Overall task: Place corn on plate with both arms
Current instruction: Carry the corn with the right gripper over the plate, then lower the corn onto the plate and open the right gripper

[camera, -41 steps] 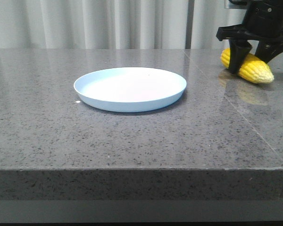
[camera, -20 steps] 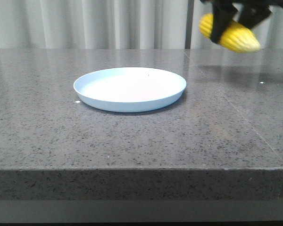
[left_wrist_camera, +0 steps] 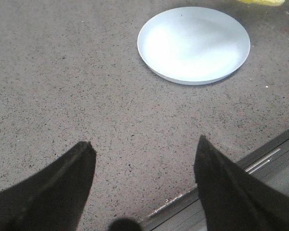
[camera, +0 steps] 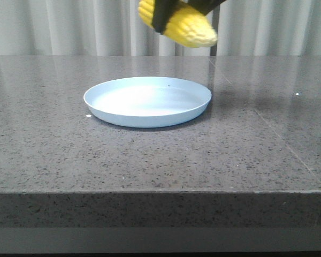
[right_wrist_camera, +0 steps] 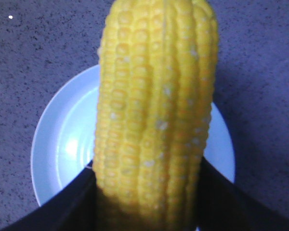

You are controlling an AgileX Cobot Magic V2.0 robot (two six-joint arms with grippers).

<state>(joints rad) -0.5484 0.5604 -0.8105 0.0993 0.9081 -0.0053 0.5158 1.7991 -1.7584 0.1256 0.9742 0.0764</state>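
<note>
Gripping the corn (camera: 177, 22) between its clenched fingers (right_wrist_camera: 62, 204), the right gripper (right_wrist_camera: 147, 211) holds the cob in the air above the plate (camera: 147, 101) (paler tip slanting down). The plate sits mid-tabletop (camera: 150, 160). The left gripper (left_wrist_camera: 142, 159) hangs spread and empty near the front edge.

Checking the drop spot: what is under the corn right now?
The plate lies under the corn, which the right end effector holds in the air. The cob hides the plate's middle in the right wrist view.
</note>
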